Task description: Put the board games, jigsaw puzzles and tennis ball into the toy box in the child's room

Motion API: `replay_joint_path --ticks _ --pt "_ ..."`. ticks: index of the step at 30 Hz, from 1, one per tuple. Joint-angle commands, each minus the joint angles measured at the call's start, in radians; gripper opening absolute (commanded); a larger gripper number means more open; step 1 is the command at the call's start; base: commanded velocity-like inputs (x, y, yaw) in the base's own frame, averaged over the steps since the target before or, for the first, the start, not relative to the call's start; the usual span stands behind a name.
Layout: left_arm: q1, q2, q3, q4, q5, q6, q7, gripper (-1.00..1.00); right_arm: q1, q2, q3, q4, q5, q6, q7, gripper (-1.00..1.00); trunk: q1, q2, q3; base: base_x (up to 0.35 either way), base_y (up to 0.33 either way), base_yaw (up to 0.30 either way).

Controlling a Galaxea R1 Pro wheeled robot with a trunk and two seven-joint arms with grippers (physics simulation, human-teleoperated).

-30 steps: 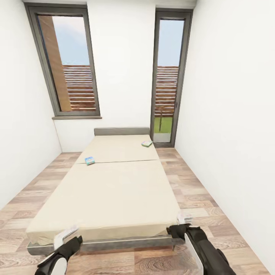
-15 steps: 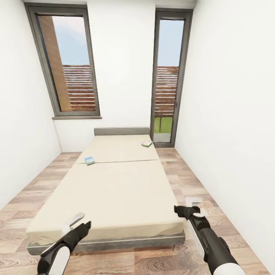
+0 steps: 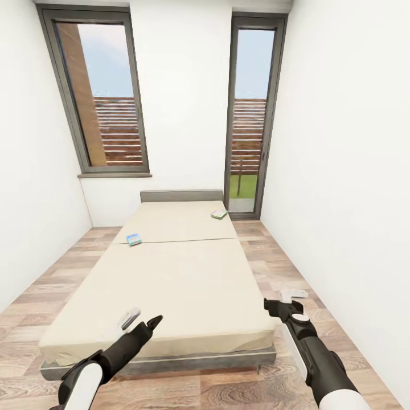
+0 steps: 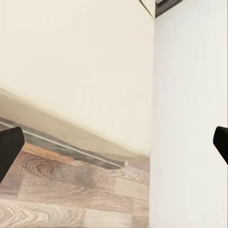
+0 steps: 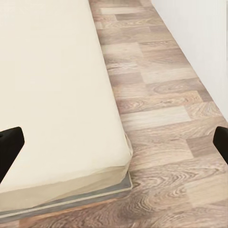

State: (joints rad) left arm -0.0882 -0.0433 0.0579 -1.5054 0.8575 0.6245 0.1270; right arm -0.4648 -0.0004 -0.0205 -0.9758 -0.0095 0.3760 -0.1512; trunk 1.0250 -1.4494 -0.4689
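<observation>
**At the foot of the bed, both games yet to be collected**

Judged from this moment, the task has barely begun. On the bed [image 3: 171, 285] two board games lie untouched: a blue game box [image 3: 134, 239] at about 11 o'clock near the mattress seam, and a green-edged game box [image 3: 218, 214] at about 1 o'clock close to the headboard [image 3: 181, 196]. Both sit well apart from the robot.

The left gripper [image 3: 139, 320] hangs at 7 o'clock over the mattress's near end, the right gripper [image 3: 285, 299] at 5 o'clock above the wood floor [image 3: 296, 273] beside the bed. Each wrist view shows its dark fingertips spread wide with nothing between them.

The print on the two boxes is too small to read.
</observation>
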Motion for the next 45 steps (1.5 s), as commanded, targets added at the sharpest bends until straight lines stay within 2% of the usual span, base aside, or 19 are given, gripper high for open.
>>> replay_joint_path --ticks 1,3,4,6,9,11,23,28,30,31,33,34,35,36,38,39,41,42,45 --pt "-0.001 -0.001 0.002 -0.001 0.011 0.006 0.007 1.0 0.0 0.0 0.0 -0.001 -0.001 0.006 -0.003 1.0 0.0 -0.001 -0.001 0.0 0.0 0.0" --pt "-0.001 -0.001 0.002 0.0 0.03 0.014 -0.034 1.0 -0.001 0.0 -0.001 -0.003 -0.001 0.004 -0.003 1.0 0.0 -0.001 -0.001 0.0 0.0 0.0" --pt "-0.001 -0.001 0.002 0.0 0.03 0.014 -0.034 1.0 -0.001 0.0 -0.001 -0.003 -0.001 0.004 -0.003 1.0 0.0 -0.001 -0.001 0.0 0.0 0.0" --pt "-0.002 -0.001 0.002 0.003 0.043 0.02 -0.082 1.0 -0.001 -0.001 -0.002 -0.003 -0.001 0.003 -0.003 1.0 0.0 -0.001 -0.001 0.0 0.0 0.0" --pt "-0.002 0.0 0.002 0.005 0.048 0.022 -0.106 1.0 -0.001 -0.001 -0.003 -0.003 -0.001 0.003 -0.003 1.0 0.0 -0.001 -0.001 0.0 0.0 0.0" --pt "-0.002 0.001 0.002 0.009 0.055 0.025 -0.149 1.0 -0.001 -0.001 -0.003 -0.004 -0.002 0.002 -0.003 1.0 0.0 -0.001 -0.001 0.0 0.0 0.0" --pt "-0.002 0.003 0.003 0.019 0.063 0.029 -0.204 1.0 -0.001 -0.001 -0.003 -0.004 -0.003 0.006 0.018 1.0 0.0 -0.001 -0.001 0.0 0.0 0.0" --pt "-0.002 0.004 0.004 0.02 0.063 0.03 -0.212 1.0 -0.002 -0.002 -0.003 -0.004 -0.003 0.036 0.096 1.0 0.0 -0.001 -0.001 0.0 0.0 0.0" --pt "-0.002 0.004 0.005 0.021 0.063 0.03 -0.215 1.0 -0.002 -0.005 -0.004 -0.005 -0.002 0.08 0.185 1.0 0.0 -0.001 -0.001 0.0 0.0 0.0" --pt "-0.002 0.004 0.005 0.021 0.063 0.03 -0.215 1.0 -0.002 -0.005 -0.004 -0.005 -0.002 0.08 0.185 1.0 0.0 -0.001 -0.001 0.0 0.0 0.0" --pt "-0.002 0.004 0.006 0.022 0.063 0.03 -0.216 1.0 -0.002 -0.012 -0.008 -0.014 -0.001 0.13 0.283 1.0 0.0 -0.001 -0.001 0.0 0.0 0.0" --pt "-0.002 0.004 0.006 0.022 0.063 0.03 -0.216 1.0 -0.002 -0.012 -0.008 -0.014 -0.001 0.13 0.283 1.0 0.0 -0.001 -0.001 0.0 0.0 0.0" --pt "-0.002 0.004 0.007 0.022 0.063 0.03 -0.217 1.0 -0.002 -0.016 -0.011 -0.023 -0.001 0.151 0.329 1.0 0.0 -0.001 -0.001 0.0 0.0 0.0" --pt "-0.002 0.004 0.007 0.022 0.063 0.03 -0.217 1.0 -0.002 -0.016 -0.011 -0.023 -0.001 0.151 0.329 1.0 0.0 -0.001 -0.001 0.0 0.0 0.0" --pt "-0.002 0.005 0.009 0.023 0.064 0.03 -0.218 1.0 -0.002 -0.022 -0.019 -0.048 0.0 0.182 0.409 1.0 0.0 -0.001 -0.001 0.0 0.0 0.0" --pt "-0.002 0.005 0.009 0.023 0.064 0.03 -0.218 1.0 -0.002 -0.022 -0.019 -0.048 0.0 0.182 0.409 1.0 0.0 -0.001 -0.001 0.0 0.0 0.0" --pt "-0.002 0.005 0.012 0.024 0.063 0.03 -0.217 1.0 -0.002 -0.027 -0.024 -0.071 0.001 0.202 0.472 1.0 0.0 -0.001 -0.001 0.0 0.0 0.0" --pt "-0.002 0.005 0.012 0.024 0.063 0.03 -0.217 1.0 -0.002 -0.027 -0.024 -0.071 0.001 0.202 0.472 1.0 0.0 -0.001 -0.001 0.0 0.0 0.0" --pt "-0.002 0.008 0.024 0.023 0.064 0.031 -0.206 1.0 -0.002 -0.031 -0.03 -0.093 0.002 0.223 0.541 1.0 0.0 -0.001 -0.001 0.0 0.0 0.0"
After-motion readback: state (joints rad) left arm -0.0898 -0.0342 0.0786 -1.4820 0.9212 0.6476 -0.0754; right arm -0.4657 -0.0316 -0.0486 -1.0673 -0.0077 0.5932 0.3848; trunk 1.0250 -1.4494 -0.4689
